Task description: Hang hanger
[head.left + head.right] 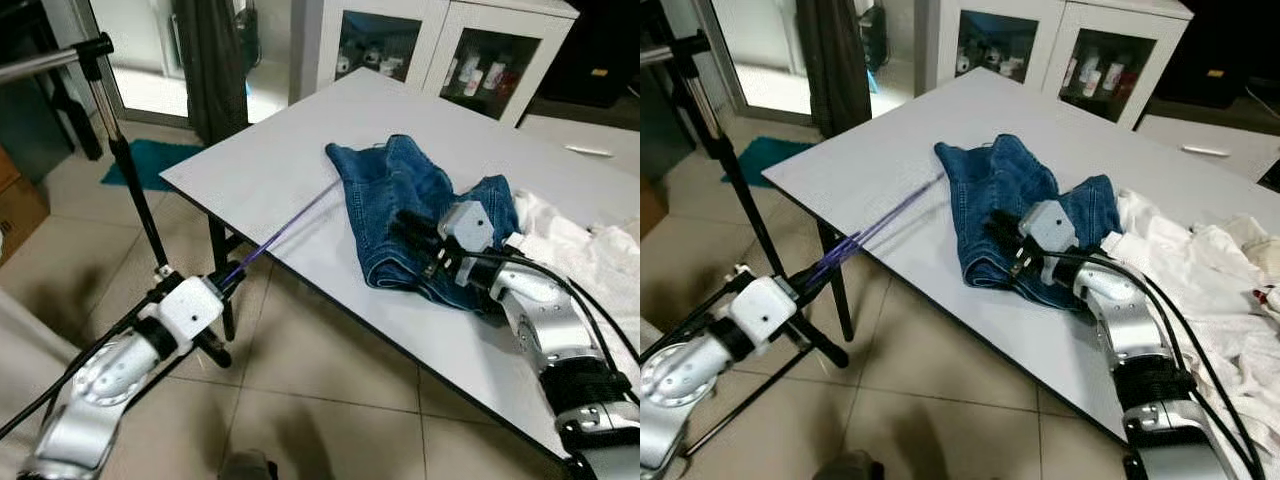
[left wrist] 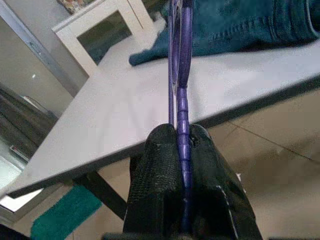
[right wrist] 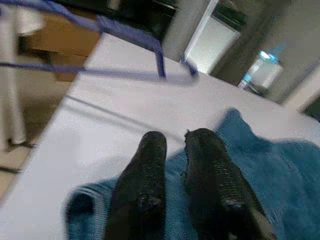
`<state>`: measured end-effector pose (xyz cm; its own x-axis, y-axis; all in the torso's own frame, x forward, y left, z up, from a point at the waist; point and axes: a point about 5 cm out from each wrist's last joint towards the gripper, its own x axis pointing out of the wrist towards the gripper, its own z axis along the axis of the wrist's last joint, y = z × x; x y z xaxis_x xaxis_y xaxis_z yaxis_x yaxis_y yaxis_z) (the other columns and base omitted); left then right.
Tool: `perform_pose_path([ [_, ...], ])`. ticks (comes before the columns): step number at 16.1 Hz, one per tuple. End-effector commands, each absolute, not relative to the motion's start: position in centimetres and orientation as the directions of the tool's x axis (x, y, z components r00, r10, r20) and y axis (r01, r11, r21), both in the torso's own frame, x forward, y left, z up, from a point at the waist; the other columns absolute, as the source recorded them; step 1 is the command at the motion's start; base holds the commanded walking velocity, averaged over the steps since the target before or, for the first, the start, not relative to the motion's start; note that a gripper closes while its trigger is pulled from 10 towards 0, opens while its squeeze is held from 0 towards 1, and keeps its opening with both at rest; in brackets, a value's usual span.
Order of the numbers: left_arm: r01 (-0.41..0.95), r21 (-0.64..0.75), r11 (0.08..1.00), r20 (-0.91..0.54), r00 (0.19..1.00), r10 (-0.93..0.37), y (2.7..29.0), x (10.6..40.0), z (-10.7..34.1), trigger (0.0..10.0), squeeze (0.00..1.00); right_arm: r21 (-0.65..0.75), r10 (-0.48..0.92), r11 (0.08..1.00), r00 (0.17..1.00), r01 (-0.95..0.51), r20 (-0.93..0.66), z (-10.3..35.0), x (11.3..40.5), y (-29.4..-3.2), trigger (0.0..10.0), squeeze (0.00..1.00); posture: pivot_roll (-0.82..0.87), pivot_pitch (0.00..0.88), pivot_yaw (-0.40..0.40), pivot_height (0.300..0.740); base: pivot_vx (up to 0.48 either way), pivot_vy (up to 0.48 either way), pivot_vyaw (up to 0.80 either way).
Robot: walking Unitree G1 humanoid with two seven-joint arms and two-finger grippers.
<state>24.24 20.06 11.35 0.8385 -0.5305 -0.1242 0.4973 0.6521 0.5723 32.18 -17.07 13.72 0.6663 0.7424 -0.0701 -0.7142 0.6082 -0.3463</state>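
Note:
A thin purple hanger (image 1: 290, 225) stretches from below the table's near edge up to the blue jeans (image 1: 400, 190) lying crumpled on the white table (image 1: 270, 160). My left gripper (image 1: 228, 280) is off the table's corner, above the floor, shut on the hanger's near end (image 2: 181, 75). My right gripper (image 1: 405, 232) rests over the jeans, its black fingers (image 3: 145, 170) close together with nothing seen between them. In the right wrist view the hanger's far end (image 3: 125, 75) lies just beyond the jeans' edge.
A clothes rack's metal bar (image 1: 50, 62) and pole (image 1: 120, 150) stand at the left over the tiled floor. White clothes (image 1: 590, 250) are heaped at the table's right. A white glass-door cabinet (image 1: 440, 50) stands behind, and a teal mat (image 1: 150, 160) lies on the floor.

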Motion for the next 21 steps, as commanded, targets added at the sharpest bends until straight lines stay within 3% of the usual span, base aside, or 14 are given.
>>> perform_pose_path([
  [1,0.499,0.596,0.629,-0.126,0.832,-0.541,20.3,24.0,11.8,10.0,0.0,-0.362,0.769,0.568,0.633,-0.739,-0.086,14.0,31.7,-17.3,10.0,1.0,0.28,0.06,-0.087,0.74,0.0,0.0,0.0],
  [2,0.503,0.612,0.61,-0.14,0.828,-0.542,20.6,23.7,11.8,10.0,0.0,-0.404,0.795,0.498,0.59,-0.767,-0.14,13.7,31.0,-17.1,10.0,0.2,0.29,0.068,-0.093,0.74,0.0,0.0,0.0],
  [3,0.509,0.62,0.597,-0.148,0.823,-0.549,20.5,23.6,11.7,10.0,0.0,-0.44,0.796,0.467,0.581,-0.767,-0.17,13.6,30.8,-17.1,10.0,0.0,0.28,0.072,-0.096,0.74,0.0,0.0,0.0],
  [9,0.525,0.635,0.567,-0.155,0.805,-0.573,19.8,23.4,11.6,10.0,0.0,-0.507,0.788,0.384,0.56,-0.771,-0.255,13.8,30.1,-18.3,10.0,0.0,0.27,0.082,-0.104,0.74,0.0,0.0,0.0],
  [10,0.525,0.634,0.568,-0.15,0.804,-0.576,19.5,23.3,11.5,10.0,0.0,-0.519,0.785,0.371,0.559,-0.77,-0.267,13.7,30.0,-18.5,10.0,0.41,0.27,0.081,-0.105,0.74,0.0,0.0,0.0],
  [11,0.525,0.632,0.57,-0.146,0.803,-0.578,19.3,23.3,11.5,10.0,0.0,-0.526,0.786,0.357,0.552,-0.772,-0.277,13.7,29.9,-18.5,10.0,1.0,0.27,0.079,-0.105,0.74,0.0,0.0,0.0],
  [15,0.525,0.628,0.574,-0.141,0.803,-0.58,19.1,23.5,11.5,10.0,0.0,-0.548,0.791,0.309,0.531,-0.777,-0.306,13.4,29.7,-18.1,10.0,1.0,0.27,0.07,-0.107,0.74,0.0,0.0,0.0],
  [16,0.524,0.629,0.575,-0.14,0.803,-0.58,19.1,23.5,11.5,10.0,0.0,-0.565,0.787,0.29,0.529,-0.773,-0.319,13.2,29.7,-18.0,10.0,0.86,0.27,0.067,-0.108,0.74,0.0,0.0,0.0],
  [17,0.523,0.629,0.575,-0.138,0.803,-0.579,19.1,23.6,11.5,10.0,0.0,-0.597,0.772,0.263,0.536,-0.758,-0.342,13.0,29.8,-17.9,10.0,0.0,0.27,0.065,-0.107,0.74,0.0,0.0,0.0],
  [21,0.524,0.631,0.572,-0.132,0.8,-0.586,18.8,23.8,11.5,10.0,0.0,-0.659,0.682,0.274,0.624,-0.701,-0.381,12.5,31.1,-18.1,10.0,0.0,0.27,0.062,-0.111,0.74,0.0,0.0,0.0],
])
